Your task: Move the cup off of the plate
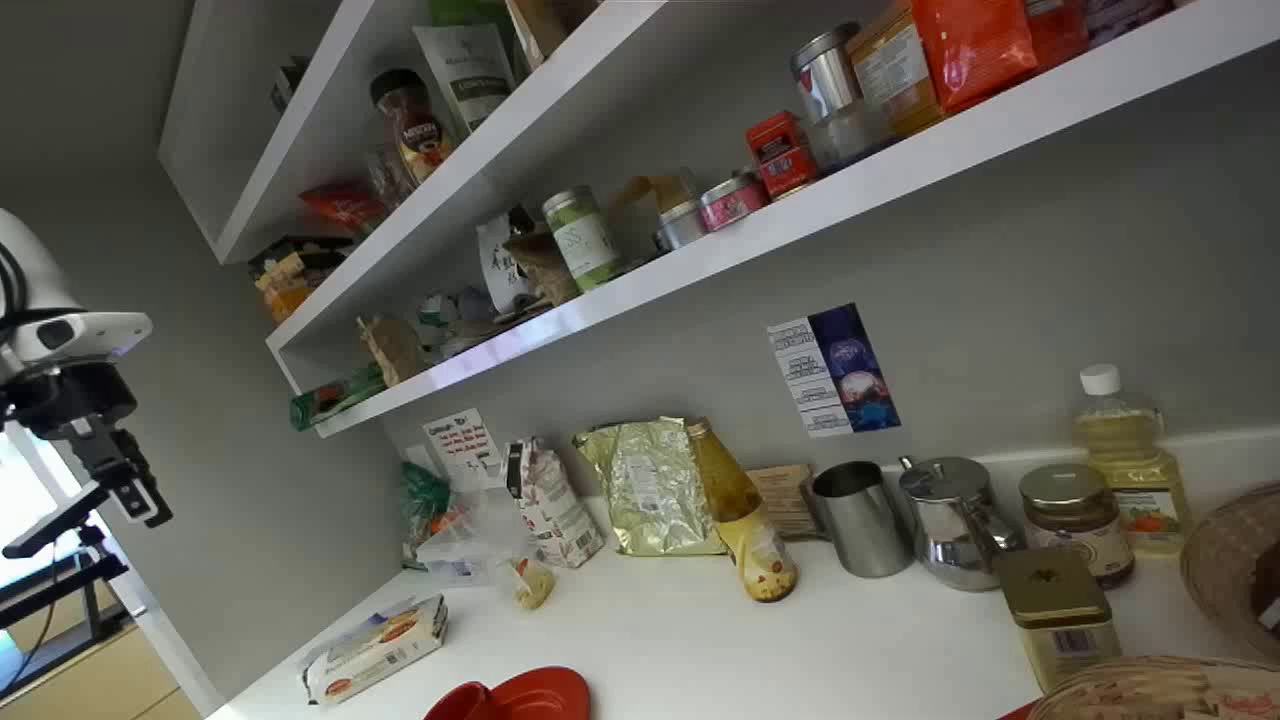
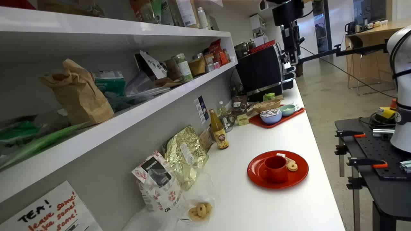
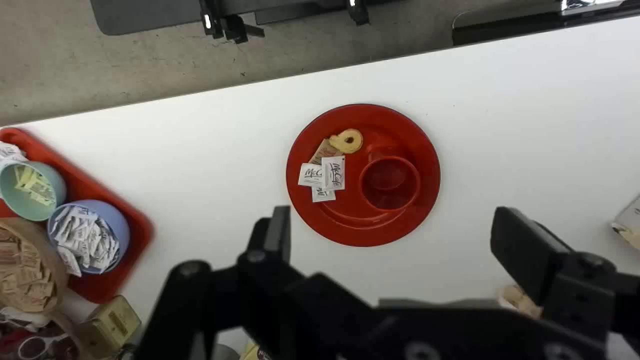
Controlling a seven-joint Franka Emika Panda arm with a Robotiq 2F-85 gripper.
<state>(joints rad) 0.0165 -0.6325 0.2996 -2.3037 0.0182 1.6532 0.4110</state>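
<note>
The small red cup (image 3: 390, 183) stands upright on the right part of the red plate (image 3: 362, 237) in the wrist view. In an exterior view the cup (image 2: 276, 171) stands on the plate (image 2: 255, 168). In an exterior view only parts of the cup (image 1: 460, 703) and plate (image 1: 552, 692) show at the bottom edge. My gripper (image 3: 392, 225) is open and empty, its fingers wide apart. It hangs high above the counter, well clear of the cup, as it shows in both exterior views (image 1: 142, 508) (image 2: 292, 59).
A ring cookie (image 3: 348, 141) and paper packets (image 3: 332, 173) lie on the plate beside the cup. A red tray (image 3: 135, 230) with bowls lies farther along the counter. A bottle (image 2: 220, 131) and gold bag (image 2: 186, 155) stand by the wall. A shelf (image 2: 128, 122) overhangs the counter.
</note>
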